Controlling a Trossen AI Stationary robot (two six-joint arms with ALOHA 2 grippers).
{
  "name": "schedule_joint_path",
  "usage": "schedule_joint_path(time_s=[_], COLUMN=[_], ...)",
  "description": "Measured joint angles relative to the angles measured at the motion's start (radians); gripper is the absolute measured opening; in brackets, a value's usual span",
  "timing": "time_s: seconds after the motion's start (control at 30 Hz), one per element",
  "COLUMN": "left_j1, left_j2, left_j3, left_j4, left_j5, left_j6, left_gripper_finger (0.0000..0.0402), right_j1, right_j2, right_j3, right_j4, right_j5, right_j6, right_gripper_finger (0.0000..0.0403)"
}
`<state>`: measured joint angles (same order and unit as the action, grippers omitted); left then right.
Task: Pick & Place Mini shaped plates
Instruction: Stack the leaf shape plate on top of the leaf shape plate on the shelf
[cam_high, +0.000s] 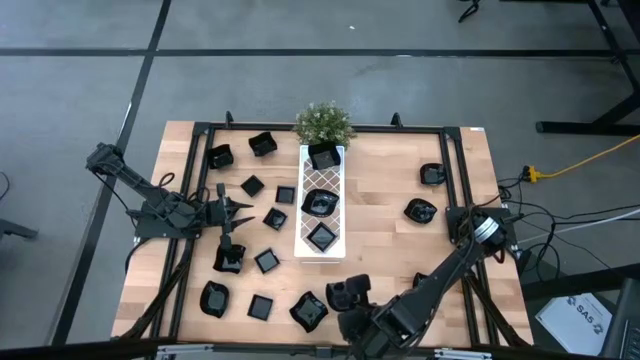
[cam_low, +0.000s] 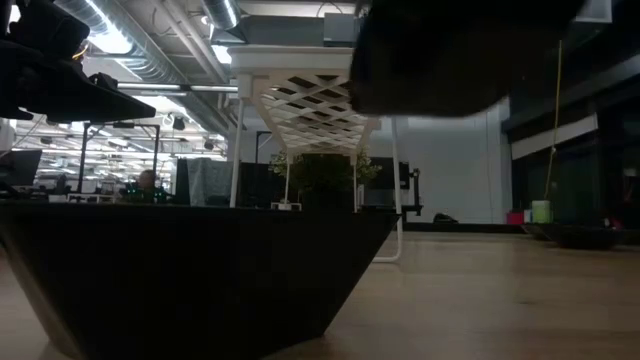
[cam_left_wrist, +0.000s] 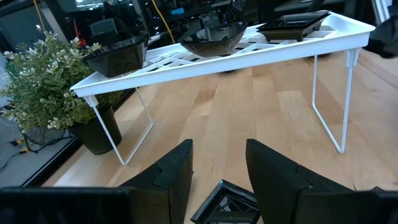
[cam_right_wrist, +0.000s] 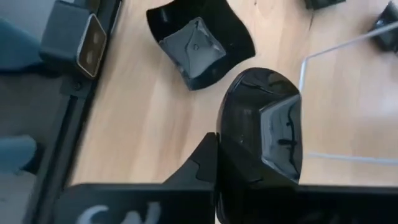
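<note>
Several mini shaped plates, small glossy black dishes, lie scattered on the wooden table (cam_high: 380, 190). Three more sit on the long white lattice tray (cam_high: 338, 180), which stands on thin wire legs. My right gripper (cam_high: 350, 296) hangs over the near edge, shut on one black plate (cam_right_wrist: 264, 127). Below it another plate (cam_right_wrist: 199, 46) rests on the wood. My left gripper (cam_high: 243, 208) stays at the left, open and level, with a small square plate (cam_left_wrist: 227, 202) on the table under its fingers. My right gripper pinches the black plate by its near rim (cam_right_wrist: 239, 168). One finger (cam_right_wrist: 198, 167) shows beside the rim; the other shows against the plate's inner side. The fingers slant down from the table's near right. The plate juts forward past them, lifted clear of the table.
A small green potted plant (cam_high: 323, 122) stands at the tray's far end. A black frame (cam_high: 455, 170) borders the table. A plate (cam_low: 190, 270) fills the foreground of the low view. Bare wood lies right of the tray.
</note>
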<state>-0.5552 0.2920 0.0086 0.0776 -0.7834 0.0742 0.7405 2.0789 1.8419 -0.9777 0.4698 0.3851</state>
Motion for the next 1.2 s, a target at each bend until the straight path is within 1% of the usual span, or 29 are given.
schedule_joint_path(time_s=[0.13,0.33,0.43,0.6,0.73,0.8,1.0,1.2], left_j1=[0.0,0.0,0.0,0.0,0.0,0.0,0.0,0.0], left_j2=[0.0,0.0,0.0,0.0,0.0,0.0,0.0,0.0], left_j3=[0.0,0.0,0.0,0.0,0.0,0.0,0.0,0.0], left_j4=[0.0,0.0,0.0,0.0,0.0,0.0,-0.001,0.0], left_j5=[0.0,0.0,0.0,0.0,0.0,0.0,0.0,0.0], left_j6=[0.0,0.0,0.0,0.0,0.0,0.0,0.0,0.0], left_gripper_finger=[0.0143,0.0143,0.0143,0.0143,0.0143,0.0143,0.0143,0.0143], right_j1=[-0.044,-0.095,-0.106,-0.121,-0.126,-0.129,-0.13,-0.175], right_j2=[0.0,0.0,0.0,0.0,0.0,-0.008,-0.096,-0.175], right_j3=[0.025,0.096,0.14,0.19,0.207,0.205,0.198,0.198], right_j4=[-0.026,-0.026,-0.025,-0.056,-0.13,-0.154,-0.206,-0.326], right_j5=[-0.026,-0.173,-0.169,-0.1,-0.07,-0.026,0.091,0.171], right_j6=[-0.134,-0.369,-0.45,-0.549,-0.577,-0.59,-0.654,-0.653], right_gripper_finger=[0.0008,0.0004,0.0006,0.0005,0.0005,0.0006,0.0003,0.0005])
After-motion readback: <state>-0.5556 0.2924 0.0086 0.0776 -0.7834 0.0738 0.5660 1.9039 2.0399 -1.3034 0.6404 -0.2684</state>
